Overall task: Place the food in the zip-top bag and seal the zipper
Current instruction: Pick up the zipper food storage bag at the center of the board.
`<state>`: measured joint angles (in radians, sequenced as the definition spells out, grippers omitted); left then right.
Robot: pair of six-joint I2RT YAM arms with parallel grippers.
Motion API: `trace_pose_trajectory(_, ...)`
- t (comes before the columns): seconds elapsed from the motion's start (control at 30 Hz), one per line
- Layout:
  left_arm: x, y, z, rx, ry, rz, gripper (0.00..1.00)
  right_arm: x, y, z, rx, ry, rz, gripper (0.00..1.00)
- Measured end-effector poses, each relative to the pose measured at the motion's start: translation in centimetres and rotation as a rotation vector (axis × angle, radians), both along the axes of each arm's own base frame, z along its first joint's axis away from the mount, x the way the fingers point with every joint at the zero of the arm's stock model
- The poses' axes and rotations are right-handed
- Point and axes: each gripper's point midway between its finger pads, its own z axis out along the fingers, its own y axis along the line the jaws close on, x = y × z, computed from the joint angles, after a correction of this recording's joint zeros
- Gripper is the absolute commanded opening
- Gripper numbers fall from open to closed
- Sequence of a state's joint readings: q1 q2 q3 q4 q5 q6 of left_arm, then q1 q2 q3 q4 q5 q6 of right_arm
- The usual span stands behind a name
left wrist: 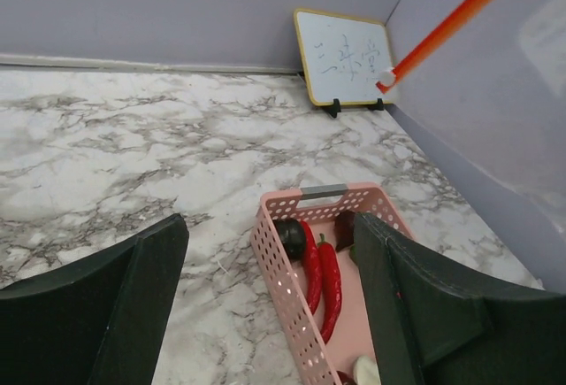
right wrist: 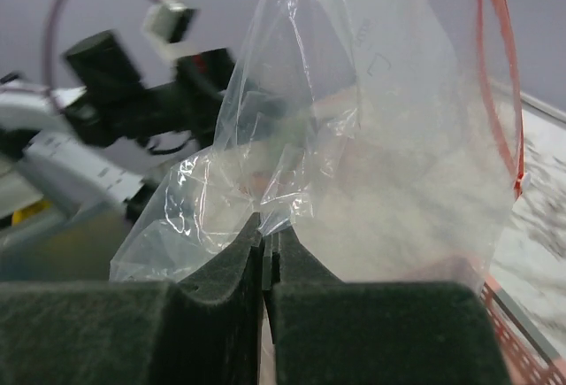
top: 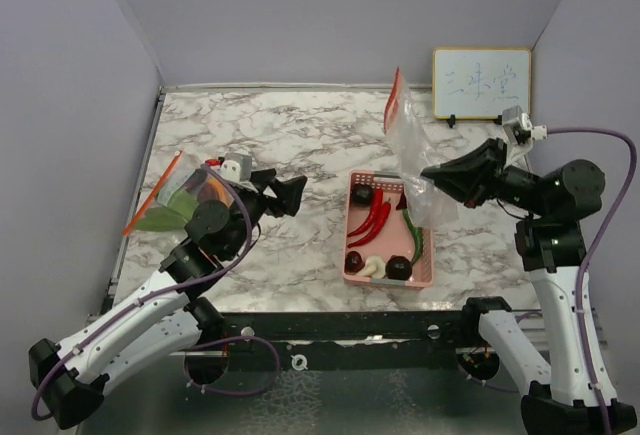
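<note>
Top external view | right hand [top: 432, 171] clamped on clear zip-top bag [top: 410, 135], hanging over pink basket [top: 349, 245] | red chilies [top: 372, 221], dark round pieces [top: 398, 268] inside basket | left hand [top: 283, 191] fingers apart, left of basket, over counter [top: 300, 135].

open marble [top: 310, 145] lies left of the pink basket [top: 348, 240]; the hanging bag [top: 412, 145] blocks the basket's far right corner

Soft, even light, faint shadows; the right wrist view's background is blurred.
</note>
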<state>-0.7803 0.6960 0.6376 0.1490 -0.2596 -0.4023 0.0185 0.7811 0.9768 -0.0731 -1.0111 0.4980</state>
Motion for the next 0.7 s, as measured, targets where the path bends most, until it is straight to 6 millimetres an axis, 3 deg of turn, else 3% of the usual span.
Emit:
trace_pose_trajectory(0.03,0.2,0.1,-0.5,-0.011,0.002,0.012,0.74,-2.2,0.6,0.8,-0.002,-0.054,0.086,0.02)
trace_pose_trajectory(0.17,0.3,-0.2,-1.5,-0.088,-0.007,0.010,0.70,-7.9,1.6,2.6,-0.050,-0.211,0.298,0.02)
trace_pose_trajectory(0.27,0.0,-0.7,0.2,-0.216,-0.015,-0.016,0.70,-10.5,1.8,2.8,-0.091,-0.276,0.398,0.02)
trace_pose_trajectory(0.5,-1.6,-2.4,7.3,-0.625,-0.062,-0.185,0.73,-12.6,1.7,2.2,-0.148,-0.308,0.501,0.02)
trace_pose_trajectory(0.7,-2.3,-6.6,11.2,-0.872,0.048,-0.443,0.67,-13.3,1.6,2.7,-0.170,-0.342,0.520,0.02)
